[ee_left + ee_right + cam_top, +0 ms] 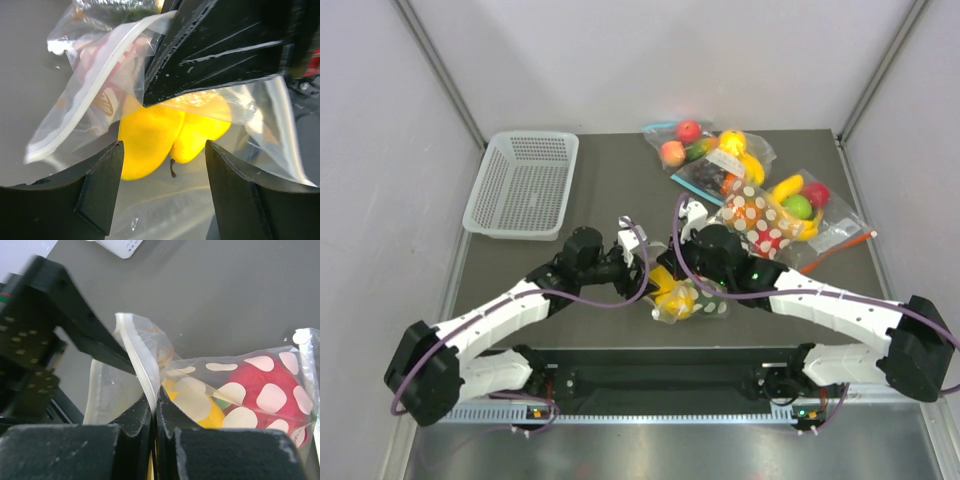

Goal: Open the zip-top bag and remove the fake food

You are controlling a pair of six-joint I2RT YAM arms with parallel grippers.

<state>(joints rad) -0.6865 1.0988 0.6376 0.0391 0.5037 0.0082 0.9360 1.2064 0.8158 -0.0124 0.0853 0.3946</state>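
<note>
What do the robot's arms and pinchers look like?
Both the left arm and right arm have white sections joined by chunky black joints. A purple cable loops along each. The left gripper and right gripper have black, blocky fingers.

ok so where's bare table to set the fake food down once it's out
Bare table lies between the white basket and the pile of other bags, and along the left edge nearer than the basket. Crowded: the far right with that pile, and the near centre around the zip-top bag.
</note>
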